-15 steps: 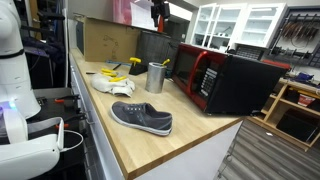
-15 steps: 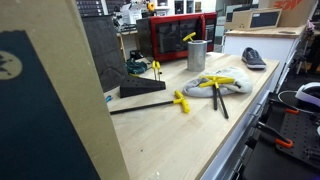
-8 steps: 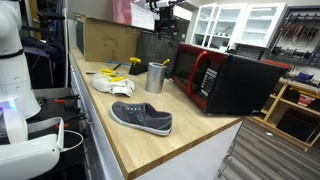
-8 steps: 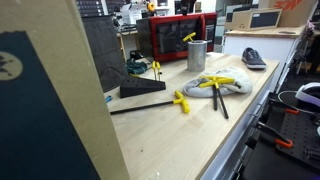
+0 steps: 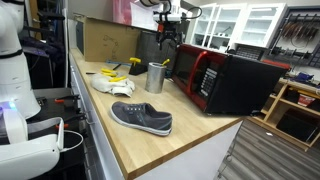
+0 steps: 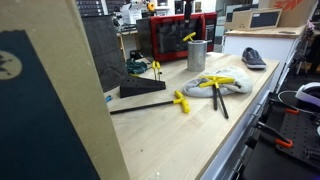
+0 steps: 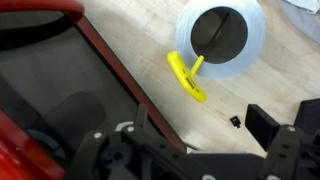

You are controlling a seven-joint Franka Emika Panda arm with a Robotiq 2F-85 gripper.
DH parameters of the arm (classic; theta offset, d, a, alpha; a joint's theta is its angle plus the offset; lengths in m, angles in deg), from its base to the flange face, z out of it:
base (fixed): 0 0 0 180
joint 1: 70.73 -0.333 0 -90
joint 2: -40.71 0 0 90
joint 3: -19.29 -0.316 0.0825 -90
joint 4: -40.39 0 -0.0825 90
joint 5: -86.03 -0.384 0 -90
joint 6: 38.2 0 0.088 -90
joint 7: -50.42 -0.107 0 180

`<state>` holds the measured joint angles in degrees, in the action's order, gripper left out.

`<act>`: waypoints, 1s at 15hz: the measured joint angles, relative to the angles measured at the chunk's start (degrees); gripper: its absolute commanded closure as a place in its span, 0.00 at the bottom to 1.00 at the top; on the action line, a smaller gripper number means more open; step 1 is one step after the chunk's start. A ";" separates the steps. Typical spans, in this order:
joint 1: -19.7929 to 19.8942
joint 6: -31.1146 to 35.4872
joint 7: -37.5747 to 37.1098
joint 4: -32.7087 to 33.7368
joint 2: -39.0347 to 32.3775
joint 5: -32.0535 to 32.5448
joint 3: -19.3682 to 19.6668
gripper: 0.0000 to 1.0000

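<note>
Silver metal cup [image 5: 156,79], with a yellow-handled tool [image 7: 187,77] leaning out of it, stands on the light wooden counter [image 5: 120,140] at the centre of an exterior view, just beside the red and black microwave [image 5: 215,78]. The black gripper [image 5: 168,40] hangs from the upper centre of the frame, pointing straight down above the cup. In the wrist view the cup is at the upper right, and the gripper's jaws are spread wide and hold nothing.
</note>
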<state>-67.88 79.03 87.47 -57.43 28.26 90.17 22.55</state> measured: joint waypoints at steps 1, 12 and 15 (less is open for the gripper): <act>0.38 -0.65 1.55 0.34 -0.70 -0.26 -0.24 0.00; 3.42 -12.10 7.68 5.77 -7.61 -2.74 -1.28 0.00; 4.30 -14.47 7.68 7.81 -9.39 -3.87 -1.30 0.00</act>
<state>-63.58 64.56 95.14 -49.62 18.87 86.30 21.25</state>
